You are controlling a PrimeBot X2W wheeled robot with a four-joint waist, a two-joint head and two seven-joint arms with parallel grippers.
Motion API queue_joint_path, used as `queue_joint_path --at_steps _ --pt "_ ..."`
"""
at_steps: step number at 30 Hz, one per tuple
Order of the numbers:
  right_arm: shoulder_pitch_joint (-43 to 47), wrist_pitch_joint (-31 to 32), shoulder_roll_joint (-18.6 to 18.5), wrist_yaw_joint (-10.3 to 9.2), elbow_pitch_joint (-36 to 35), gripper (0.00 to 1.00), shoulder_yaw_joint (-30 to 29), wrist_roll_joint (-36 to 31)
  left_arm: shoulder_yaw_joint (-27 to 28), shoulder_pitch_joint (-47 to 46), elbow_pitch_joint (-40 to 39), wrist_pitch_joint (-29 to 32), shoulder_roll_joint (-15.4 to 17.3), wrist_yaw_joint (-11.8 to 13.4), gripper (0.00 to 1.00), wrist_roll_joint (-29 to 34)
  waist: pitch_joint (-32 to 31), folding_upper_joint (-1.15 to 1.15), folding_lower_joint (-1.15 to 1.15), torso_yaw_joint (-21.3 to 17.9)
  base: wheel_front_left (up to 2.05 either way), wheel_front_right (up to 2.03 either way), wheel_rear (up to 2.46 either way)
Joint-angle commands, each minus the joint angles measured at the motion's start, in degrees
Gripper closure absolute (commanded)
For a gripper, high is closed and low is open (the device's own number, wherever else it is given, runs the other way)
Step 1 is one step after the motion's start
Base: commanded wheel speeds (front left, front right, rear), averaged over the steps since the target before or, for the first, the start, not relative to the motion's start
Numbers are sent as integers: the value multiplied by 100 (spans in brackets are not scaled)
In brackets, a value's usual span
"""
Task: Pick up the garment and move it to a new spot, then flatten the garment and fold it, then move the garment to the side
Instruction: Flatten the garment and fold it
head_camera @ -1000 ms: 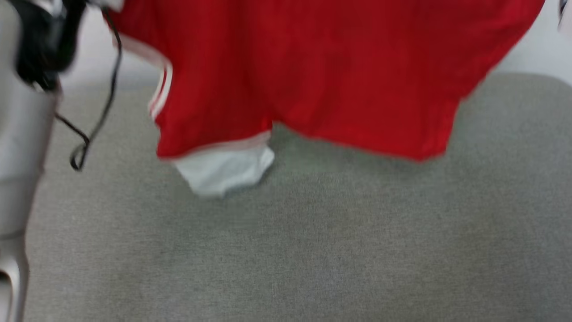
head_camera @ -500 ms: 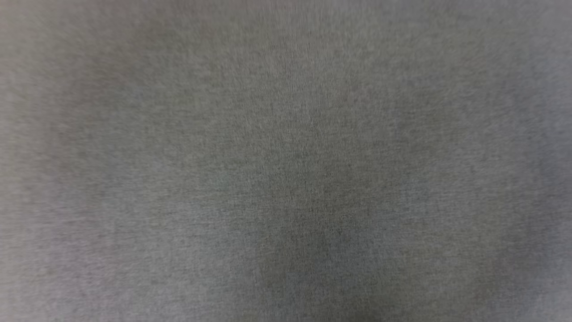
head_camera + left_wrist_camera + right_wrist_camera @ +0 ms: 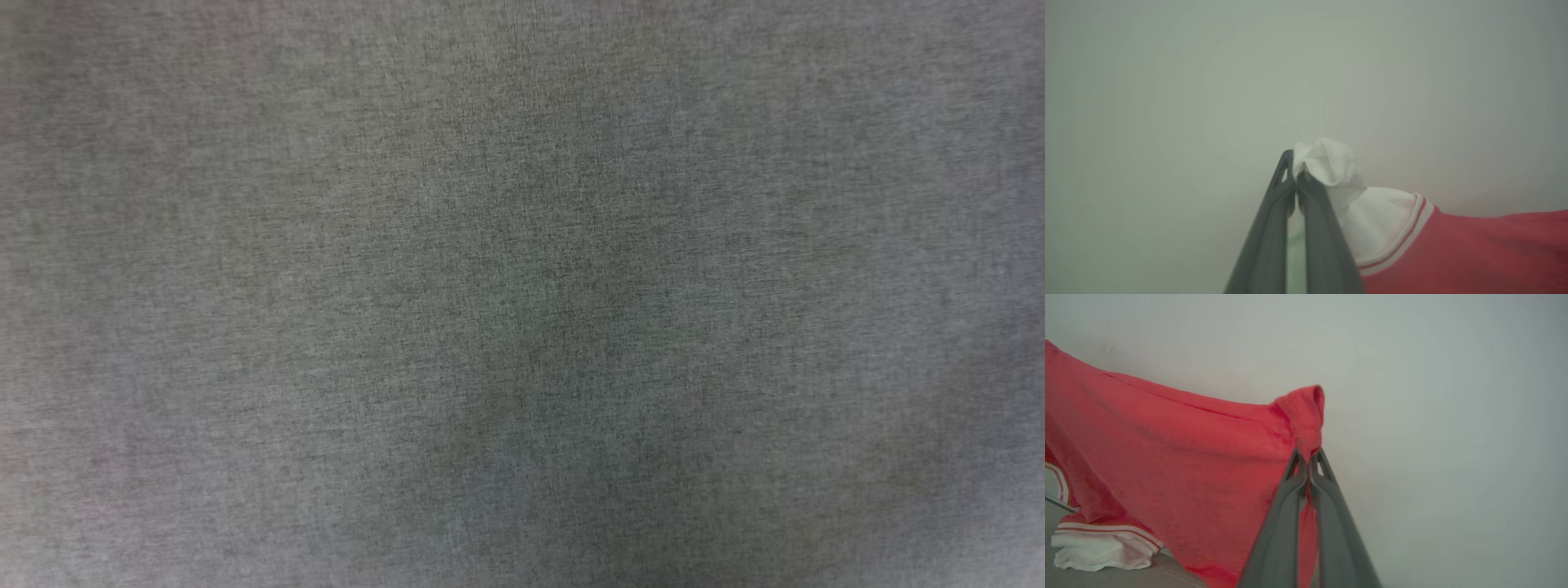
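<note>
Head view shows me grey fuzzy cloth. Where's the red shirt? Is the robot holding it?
Observer: Yes. The left gripper is shut on a bunched white sleeve of the red jersey-style shirt with striped trim.
Operator: What about the other hand?
Observer: The right gripper is shut on a pinched-up red fold of the shirt's body.
Operator: So is it all up in the air?
Observer: Not quite. The other white sleeve hangs low and seems to touch the grey woven fabric surface.
</note>
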Motion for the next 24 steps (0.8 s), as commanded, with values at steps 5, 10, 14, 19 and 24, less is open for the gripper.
queue_joint_path --at_steps 5,10,14,19,24 --pt "63 -180 15 -4 349 100 485 411 92 373 302 -269 -38 -122 100 -209 -8 0 -2 83 0 0 0" --pt "530 -319 -185 -4 359 100 965 753 131 981 518 -578 -81 -309 100 -403 -295 0 -2 262 0 0 0" --pt "1251 -440 -437 -4 152 100 1344 1000 213 1862 602 -824 -124 -420 100 -675 -766 0 -2 448 0 0 0" --pt "2751 -592 -699 -4 -175 100 1624 1307 250 3647 505 -1052 -180 -491 100 -1006 -1753 0 -2 599 0 0 0" --pt "4340 -592 -878 -6 -348 100 1701 1468 173 5662 -65 -1031 -93 -240 100 -1187 -2751 0 -2 641 0 0 0"
